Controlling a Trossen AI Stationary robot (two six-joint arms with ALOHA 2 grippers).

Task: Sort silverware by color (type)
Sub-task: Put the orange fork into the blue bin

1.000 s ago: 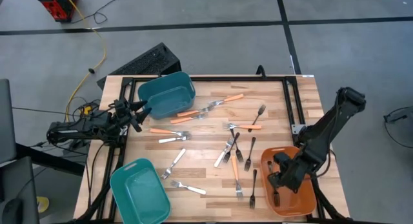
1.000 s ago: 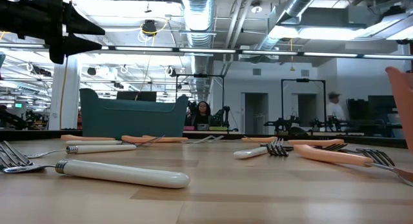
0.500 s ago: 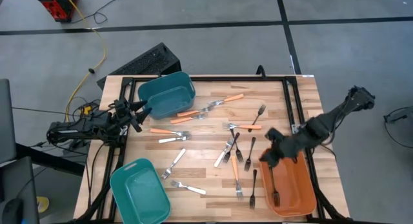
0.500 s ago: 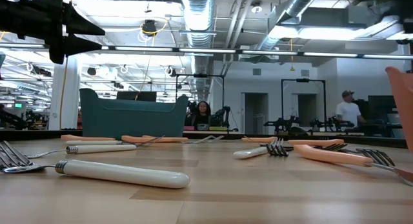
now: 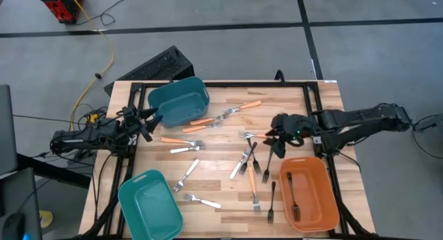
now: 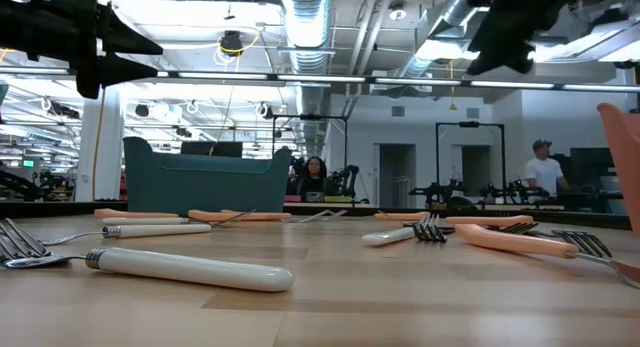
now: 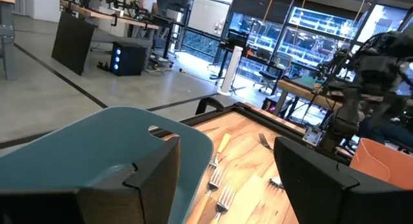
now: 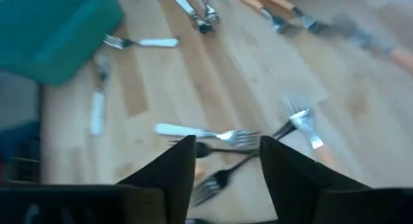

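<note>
Your right gripper [image 5: 279, 134] hangs over the table [image 5: 325, 102] right of centre, just above the orange bin [image 5: 329, 198] at lower right; its fingers are open. One black fork [image 5: 291, 193] lies in that bin. Your left gripper [image 5: 144, 122] waits at the table's left edge beside the upper teal bin [image 5: 178, 100]. A second teal bin [image 5: 148, 204] sits at lower left. Loose forks [image 5: 249, 164], orange-handled, black and white, are scattered across the middle.

Forks [image 5: 250, 160] scattered mid-bench [image 5: 221, 191]. Bins: one [image 5: 178, 102] at 11 o'clock, one [image 5: 149, 204] at 7, one [image 5: 309, 194] at 5 w/ a fork [image 5: 293, 197] inside. Right claw [image 5: 275, 136] over bench at 3; left claw [image 5: 147, 122] at 9.
</note>
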